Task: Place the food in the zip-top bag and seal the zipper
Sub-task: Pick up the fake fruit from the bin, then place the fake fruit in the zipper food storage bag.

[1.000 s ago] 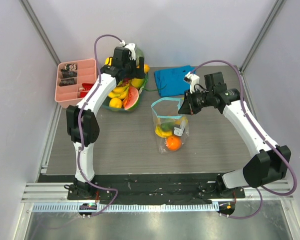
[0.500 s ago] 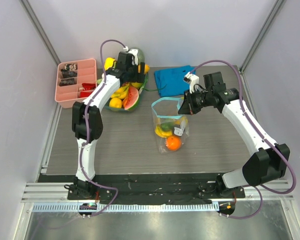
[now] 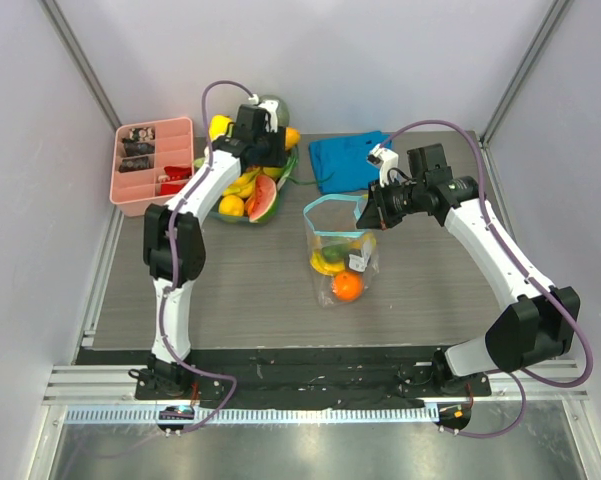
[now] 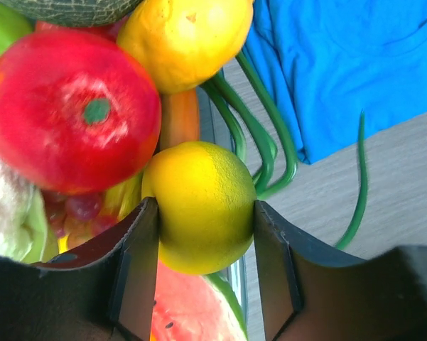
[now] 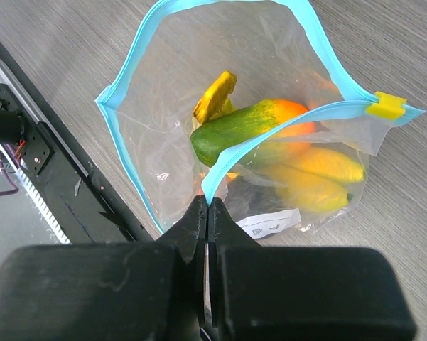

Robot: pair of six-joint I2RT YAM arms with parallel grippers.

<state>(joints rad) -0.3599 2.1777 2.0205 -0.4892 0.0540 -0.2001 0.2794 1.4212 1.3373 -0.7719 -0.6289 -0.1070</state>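
My left gripper (image 3: 265, 152) is over the back of the fruit bowl (image 3: 226, 216). In the left wrist view its fingers (image 4: 136, 263) press both sides of a yellow lemon (image 4: 199, 206) lying in the bowl. A red apple-like fruit (image 4: 71, 110) and an orange-yellow fruit (image 4: 185, 39) lie beside it. The clear zip-top bag (image 3: 335, 250) stands open mid-table. It holds a banana bunch (image 5: 305, 177), an orange (image 3: 347, 287) and a green-orange fruit (image 5: 249, 124). My right gripper (image 5: 208, 206) is shut on the bag's blue-teal zipper strip (image 5: 128, 78) and holds the mouth open.
A watermelon slice (image 4: 192, 312), white cauliflower (image 4: 3, 206) and green stalks (image 4: 270, 135) share the bowl. A folded blue cloth (image 3: 350, 160) lies behind the bag. A pink compartment tray (image 3: 150, 165) stands at the back left. A yellow slider (image 5: 386, 105) sits at the zipper's end.
My left arm has moved down over the bowl onto the lemon. The right arm and the bag have not moved.
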